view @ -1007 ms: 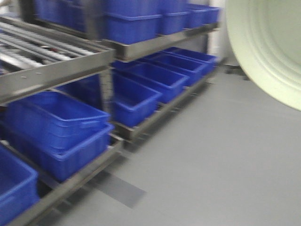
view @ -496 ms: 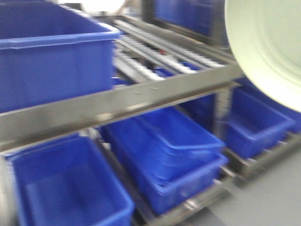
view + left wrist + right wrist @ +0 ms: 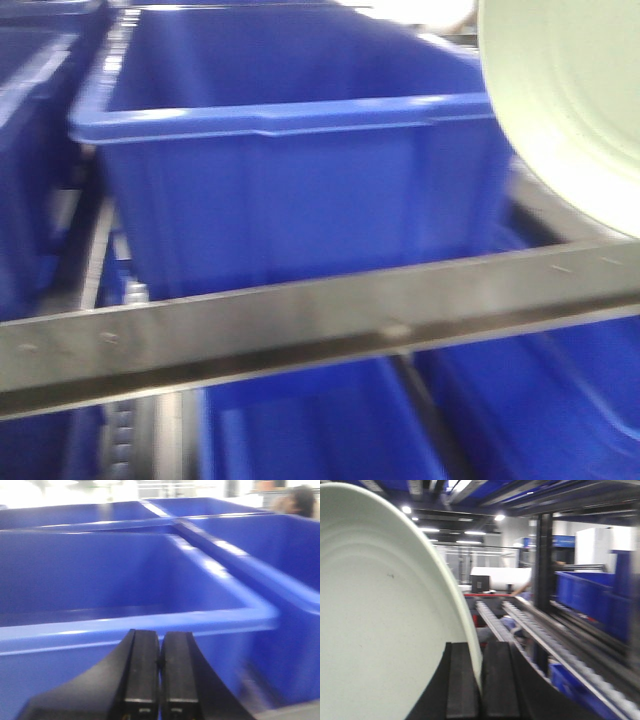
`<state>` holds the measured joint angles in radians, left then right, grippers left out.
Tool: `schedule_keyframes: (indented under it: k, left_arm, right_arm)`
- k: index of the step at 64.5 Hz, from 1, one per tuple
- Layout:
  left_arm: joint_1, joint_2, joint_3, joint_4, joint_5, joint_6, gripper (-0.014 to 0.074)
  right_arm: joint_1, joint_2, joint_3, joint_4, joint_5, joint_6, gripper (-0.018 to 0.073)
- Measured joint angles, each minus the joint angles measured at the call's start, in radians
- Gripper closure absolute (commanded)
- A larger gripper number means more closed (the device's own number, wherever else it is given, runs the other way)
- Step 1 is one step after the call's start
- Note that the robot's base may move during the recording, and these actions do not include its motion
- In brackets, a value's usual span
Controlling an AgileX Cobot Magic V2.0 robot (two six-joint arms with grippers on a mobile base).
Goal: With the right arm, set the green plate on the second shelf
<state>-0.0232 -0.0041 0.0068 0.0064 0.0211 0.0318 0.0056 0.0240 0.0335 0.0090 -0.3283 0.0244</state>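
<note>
While right fingers (image 3: 461, 685) pinch green plate (image 3: 385, 620) by rim, plate stands near upright, held aloft, not yet on second shelf (image 3: 300, 325); blue bin (image 3: 290, 190) sits behind rail. My guess: light, stiff, smooth, may pivot in thin rim grip, chips on steel. Left fingers (image 3: 142, 675) pressed together, empty.

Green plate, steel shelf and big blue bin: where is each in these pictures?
green plate (image 3: 580, 90), front-facing view, on its pale flat face.
steel shelf (image 3: 300, 325), front-facing view, on its flat front rail.
blue bin (image 3: 300, 200), front-facing view, on its front wall.
</note>
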Motion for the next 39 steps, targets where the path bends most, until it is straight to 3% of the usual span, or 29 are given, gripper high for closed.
schedule_keyframes:
  k: [39]
  left_arm:
    - [0.0,0.0,0.0,0.0,0.0,0.0,0.0466]
  right_arm:
    - [0.0,0.0,0.0,0.0,0.0,0.0,0.0502]
